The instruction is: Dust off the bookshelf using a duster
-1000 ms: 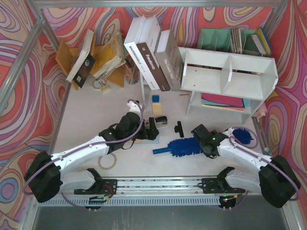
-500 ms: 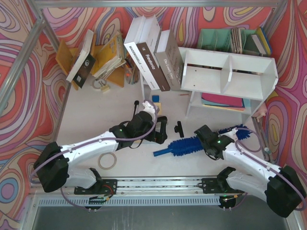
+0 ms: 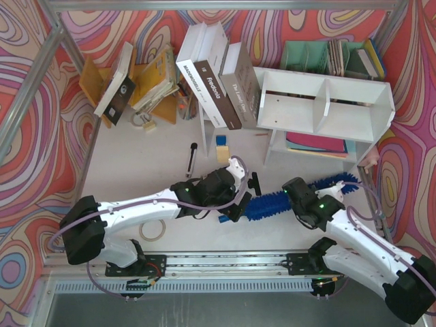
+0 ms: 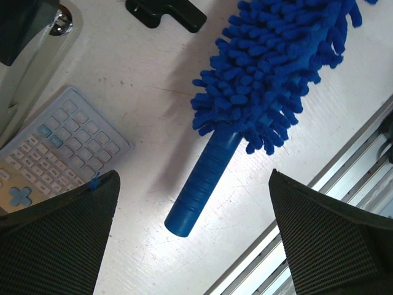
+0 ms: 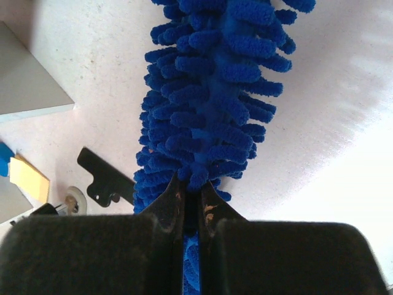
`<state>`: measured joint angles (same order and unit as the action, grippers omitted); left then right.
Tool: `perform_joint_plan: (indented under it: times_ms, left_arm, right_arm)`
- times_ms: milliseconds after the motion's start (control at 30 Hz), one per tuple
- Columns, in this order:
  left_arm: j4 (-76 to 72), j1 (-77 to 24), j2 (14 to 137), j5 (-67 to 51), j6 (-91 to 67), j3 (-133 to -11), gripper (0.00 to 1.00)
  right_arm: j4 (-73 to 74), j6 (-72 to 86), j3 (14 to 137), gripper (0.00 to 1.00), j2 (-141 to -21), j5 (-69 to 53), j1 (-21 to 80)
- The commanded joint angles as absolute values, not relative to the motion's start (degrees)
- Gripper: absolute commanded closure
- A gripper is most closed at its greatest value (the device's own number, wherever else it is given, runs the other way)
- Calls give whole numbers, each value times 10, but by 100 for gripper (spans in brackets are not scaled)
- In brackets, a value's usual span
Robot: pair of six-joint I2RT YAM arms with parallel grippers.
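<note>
Duster (image 3: 272,203): one, clamped in right end effector (image 5: 191,200).

**White table (image 3: 136,163), scattered load**

The duster's handle is raised off the surface. Just beside the handle, a black clip (image 3: 254,182) and a pale calculator (image 4: 67,147). Farther back, a black pen (image 3: 192,159). Well past the handle end, a tape roll (image 3: 152,229). Behind the bristle head, the bookshelf (image 3: 327,102) on its legs.

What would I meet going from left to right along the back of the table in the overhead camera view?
Orange book rack → big leaning books → white bookshelf.
</note>
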<state>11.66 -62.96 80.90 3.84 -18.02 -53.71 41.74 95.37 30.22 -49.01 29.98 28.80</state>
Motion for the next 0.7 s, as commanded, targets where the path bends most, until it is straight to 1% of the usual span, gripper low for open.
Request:
perform_joint_plan:
  times_ms: [0, 167, 367, 533, 667]
  left_arm:
    - [142, -645, 822, 35, -140, -555, 2]
    - [144, -656, 837, 39, -121, -563, 7]
    - [173, -676, 872, 61, -109, -587, 9]
    - [178, -684, 885, 87, -112, -596, 20]
    - [175, -687, 887, 103, -113, -594, 21]
  right_arm:
    - [444, 957, 328, 100, -469, 328, 286]
    - [455, 953, 345, 100, -447, 332, 286]
    - [468, 937, 369, 100, -428, 341, 286]
    - [472, 923, 380, 100, -424, 345, 286]
    - [475, 913, 388, 100, -426, 347, 286]
